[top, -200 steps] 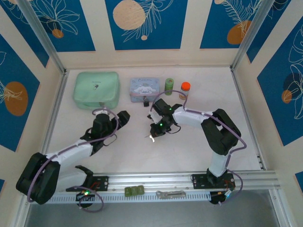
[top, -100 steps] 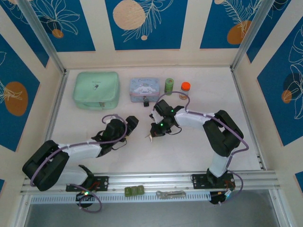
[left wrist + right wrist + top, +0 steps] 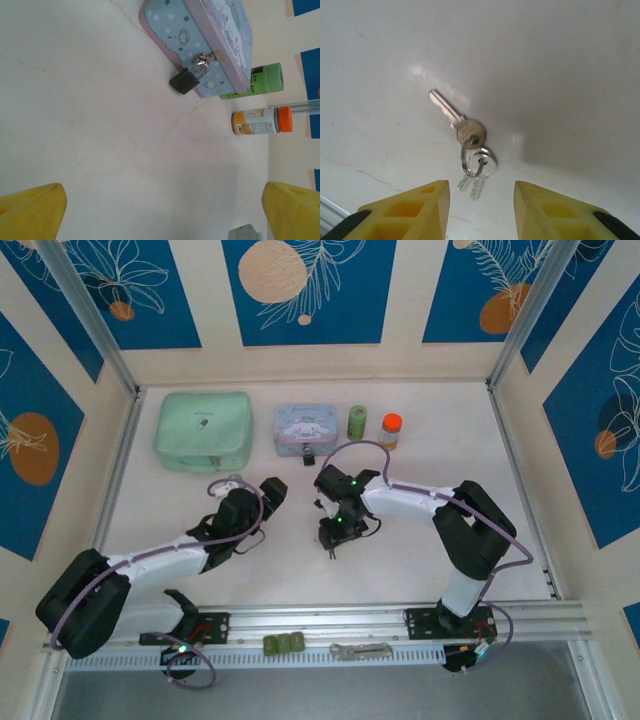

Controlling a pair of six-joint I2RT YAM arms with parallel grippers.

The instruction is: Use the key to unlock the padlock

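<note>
A pale tabletop sits inside walls patterned in blue and cream.

**What has changed:** a second ago the right gripper was pinched shut near the middle of the tabletop. Its jaws have now parted to a moderate gap and hold nothing. In the right wrist view the key lies flat on the surface just ahead of the yellow fingertips, touching neither. It looks to have been let go, so it will probably need picking up again before it can go near the lock.

The left gripper has come in toward the middle and stands wide open and empty, facing the far edge.

The padlock hangs by its shackle from the clasp of the blue tin, midway along the far edge. The shackle appears shut, so the unlocking is not yet done.

**Count:**
- One padlock.
- Three keys on one ring. One key is partly tucked under another.
- One blue tin.
- One mint case toward the far left corner.
- Two small bottles right of the tin: a green bottle and an orange-capped bottle.
</note>
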